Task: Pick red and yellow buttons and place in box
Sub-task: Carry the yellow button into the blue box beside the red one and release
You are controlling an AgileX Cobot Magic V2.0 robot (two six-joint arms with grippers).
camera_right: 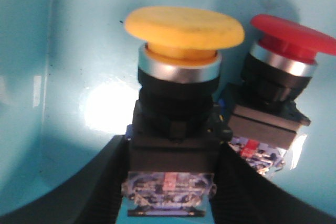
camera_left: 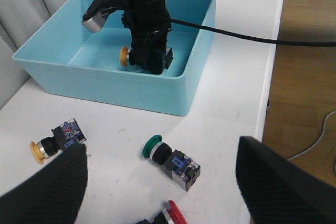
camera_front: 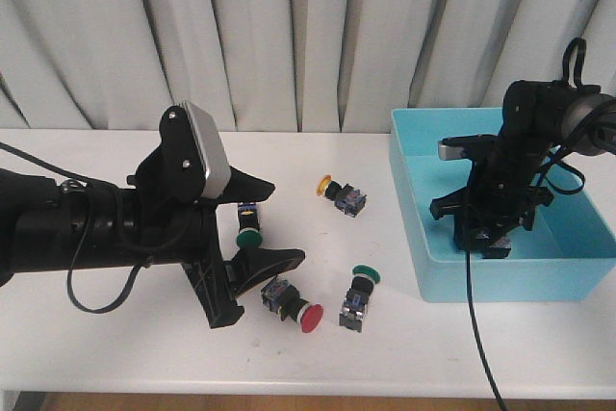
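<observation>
My right gripper (camera_front: pixel 489 230) is down inside the turquoise box (camera_front: pixel 500 276), shut on the black body of a yellow button (camera_right: pixel 181 77). A red button (camera_right: pixel 281 85) stands on the box floor (camera_right: pixel 79 35) right beside it. On the table outside lie another yellow button (camera_front: pixel 341 193) and a red button (camera_front: pixel 292 304). My left gripper (camera_front: pixel 269 225) hovers open over the table, nothing between its fingers (camera_left: pixel 47 190). In the left wrist view the red cap (camera_left: pixel 176 215) shows between them, and the loose yellow button (camera_left: pixel 55 140) lies off to one side.
Two green-capped buttons lie on the table: one (camera_front: pixel 248 228) under my left gripper, one (camera_front: pixel 358 294) between the red button and the box. Grey curtains hang behind the table. The table's edge (camera_left: pixel 265 108) runs close beside the box (camera_left: pixel 105 90).
</observation>
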